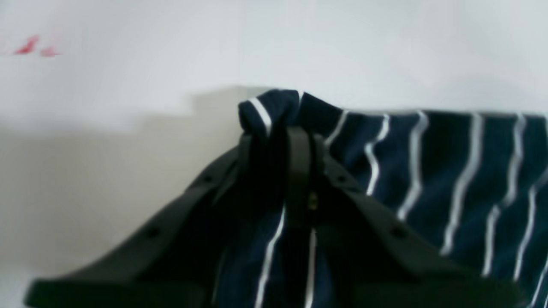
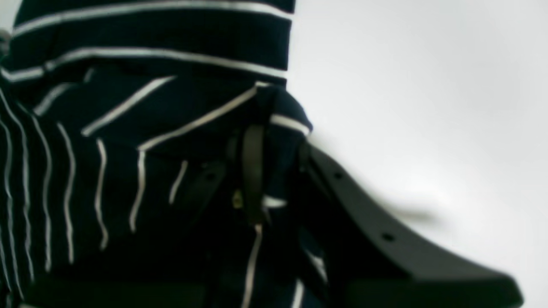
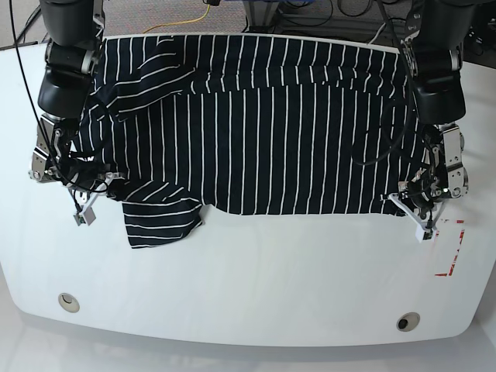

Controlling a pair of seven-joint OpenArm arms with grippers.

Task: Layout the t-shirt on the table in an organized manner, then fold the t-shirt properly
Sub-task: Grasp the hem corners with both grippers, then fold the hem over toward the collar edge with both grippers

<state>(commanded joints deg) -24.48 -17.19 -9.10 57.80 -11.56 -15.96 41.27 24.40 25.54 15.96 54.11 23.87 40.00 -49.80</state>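
My right gripper (image 3: pixel 87 195), at the left of the base view, is clamped on a bunched corner of the t-shirt (image 3: pixel 263 132), which lies spread across the far half of the table (image 3: pixel 256 271). It looks soft, light and floppy, so edges and corners seem the best holds. My left gripper (image 1: pixel 278 132) pinches the opposite corner.

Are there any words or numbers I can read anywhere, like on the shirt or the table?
No words or numbers can be read in any view.
The shirt has only thin white stripes, no print or label showing.
The table has a small red mark, made of lines, not letters; in the left wrist view it is a red blur.
The claws, left and right, show no writing.
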